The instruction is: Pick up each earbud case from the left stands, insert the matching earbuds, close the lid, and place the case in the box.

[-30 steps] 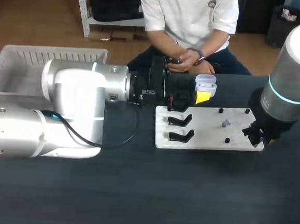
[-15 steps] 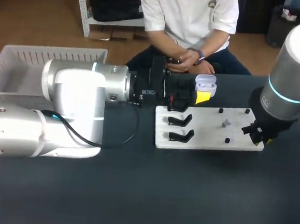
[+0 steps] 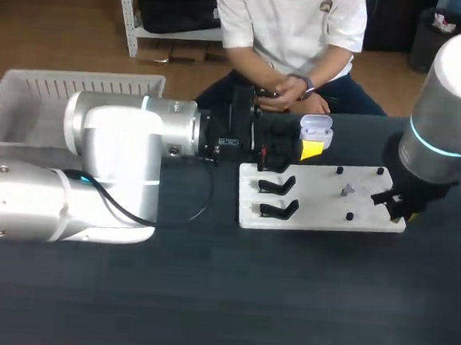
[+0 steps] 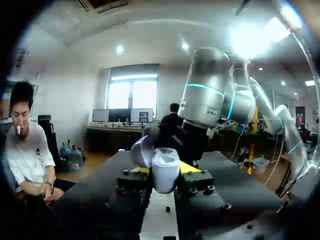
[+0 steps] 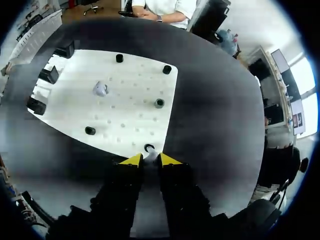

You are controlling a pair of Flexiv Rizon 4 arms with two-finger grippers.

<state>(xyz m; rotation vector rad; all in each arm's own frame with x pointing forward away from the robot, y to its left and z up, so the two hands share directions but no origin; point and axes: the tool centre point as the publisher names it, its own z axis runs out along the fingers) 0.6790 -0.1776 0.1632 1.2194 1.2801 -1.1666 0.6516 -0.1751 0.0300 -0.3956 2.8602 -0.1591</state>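
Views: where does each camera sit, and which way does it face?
Head: above and behind, looking down on the table; left arm and right arm show.
Left wrist: looks across at the right arm; left hand holds the earbud case.
Right wrist: looks down on the white board; right hand shows.
Head and right wrist share the board.

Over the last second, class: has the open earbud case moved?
No. The earbud case keeps the same spot in the head view, just behind the far edge of the white board.
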